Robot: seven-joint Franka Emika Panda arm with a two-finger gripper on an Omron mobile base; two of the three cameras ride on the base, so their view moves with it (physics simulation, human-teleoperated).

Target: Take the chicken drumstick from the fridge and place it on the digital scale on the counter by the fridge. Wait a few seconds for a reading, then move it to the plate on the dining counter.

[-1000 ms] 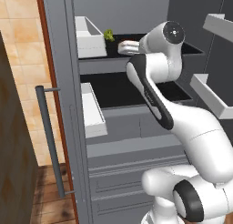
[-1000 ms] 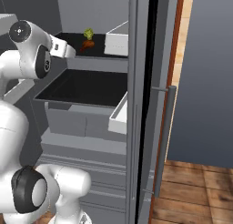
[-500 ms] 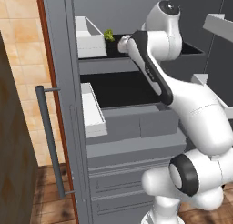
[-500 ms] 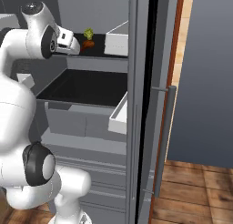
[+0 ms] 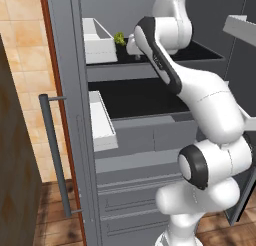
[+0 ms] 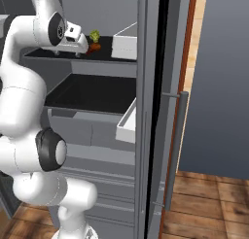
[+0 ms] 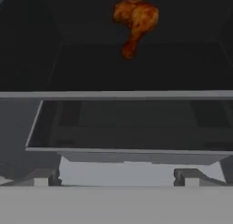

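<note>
Lying on the upper black shelf [image 7: 136, 73] of the fridge [image 5: 65, 65], the chicken drumstick [image 7: 135, 21] is a lumpy, glossy orange-brown piece, its thick rounded end up in the hand view and its narrow bone end pointing down toward the camera. In the right base view the chicken drumstick [image 6: 95, 46] shows as a small orange spot just beside a small green leafy vegetable [image 6: 94, 36], both set back from the shelf's front edge.

The end effector [image 7: 116, 175] has its fingers spread wide apart and holds nothing; its two tips rise at the bottom of the hand view, well short of the meat. In the right base view the end effector [image 6: 80, 45] sits at the shelf's height, near the drumstick.

Bare dark shelf surface surrounds the meat on all sides in the hand view, and the shelf's pale front lip runs straight across below it. A white door bin [image 5: 98, 40] stands to the left of the vegetable in the left base view. A second black shelf [image 5: 135, 97] lies below, with the long grey bar handle [image 5: 55, 160] on the open door's edge.
</note>
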